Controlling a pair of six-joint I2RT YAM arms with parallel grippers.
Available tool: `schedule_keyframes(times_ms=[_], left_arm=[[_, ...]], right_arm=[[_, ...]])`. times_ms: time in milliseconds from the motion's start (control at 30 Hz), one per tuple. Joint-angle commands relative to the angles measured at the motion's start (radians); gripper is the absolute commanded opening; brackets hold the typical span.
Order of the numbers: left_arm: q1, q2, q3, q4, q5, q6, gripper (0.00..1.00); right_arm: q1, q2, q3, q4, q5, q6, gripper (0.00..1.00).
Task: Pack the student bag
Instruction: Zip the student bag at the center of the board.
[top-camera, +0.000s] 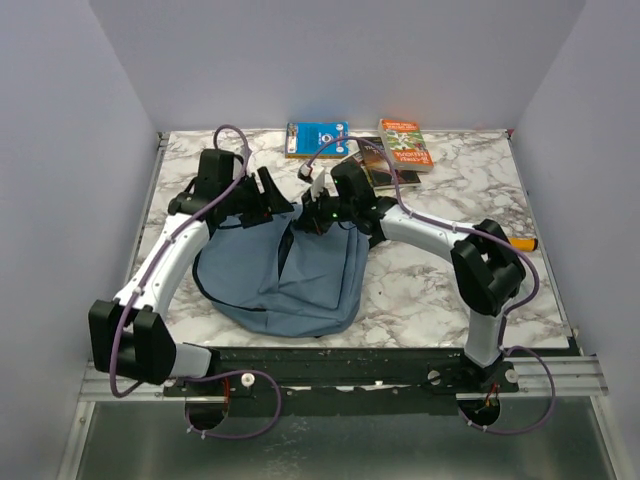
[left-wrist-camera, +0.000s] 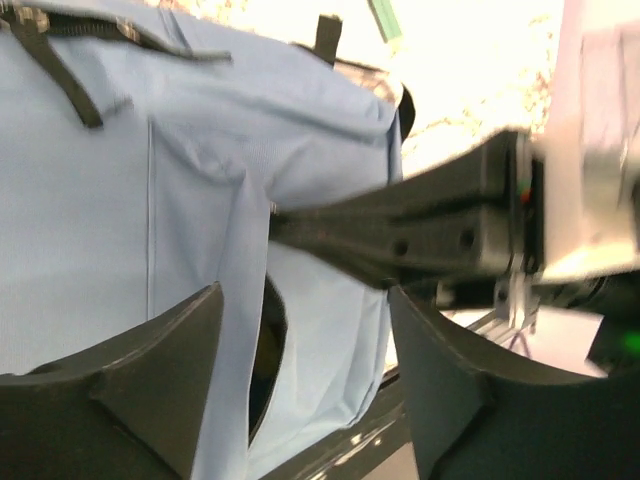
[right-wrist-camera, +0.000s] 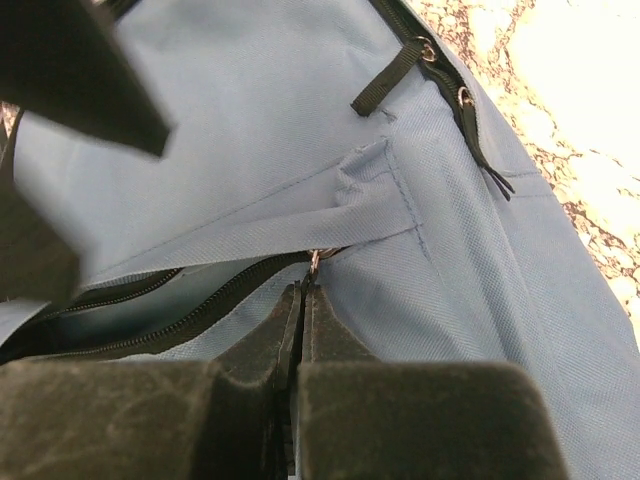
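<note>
The student bag (top-camera: 290, 275), dusty-blue with black zippers, lies in the middle of the table. My right gripper (top-camera: 318, 215) is at its far edge. In the right wrist view the jaws (right-wrist-camera: 303, 295) are shut on the metal zipper pull (right-wrist-camera: 314, 262) of the bag (right-wrist-camera: 250, 120). The zipper (right-wrist-camera: 150, 310) gapes open to the left of the pull. My left gripper (top-camera: 270, 195) is open just left of the right one. In the left wrist view its fingers (left-wrist-camera: 305, 340) stand wide apart over a fold of the bag (left-wrist-camera: 100, 200) and a dark slit.
Three books lie at the back of the table: a blue one (top-camera: 316, 138), an orange-green one (top-camera: 405, 142) and a dark one (top-camera: 375, 165) partly under the right arm. An orange object (top-camera: 522, 243) lies at the right edge. White walls enclose the table.
</note>
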Motion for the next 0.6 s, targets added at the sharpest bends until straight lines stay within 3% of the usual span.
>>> schedule_keyframes(times_ms=[0,233,433,567], left_arm=[[0.013,0.182,0.156,-0.030,-0.003,-0.106,0.65],[0.013,0.357,0.254,-0.070,0.012,-0.100,0.62],[-0.018,0.392,0.275,-0.086,-0.014,-0.039,0.61],[-0.024,0.426,0.274,-0.087,-0.032,-0.020,0.44]], right_arm=[[0.008,-0.058,-0.027,0.035,-0.008,-0.010,0.01],[0.008,-0.068,-0.032,0.028,-0.010,-0.015,0.01],[0.012,-0.076,-0.020,0.003,0.004,-0.030,0.01],[0.026,-0.079,-0.001,-0.017,0.028,-0.064,0.01]])
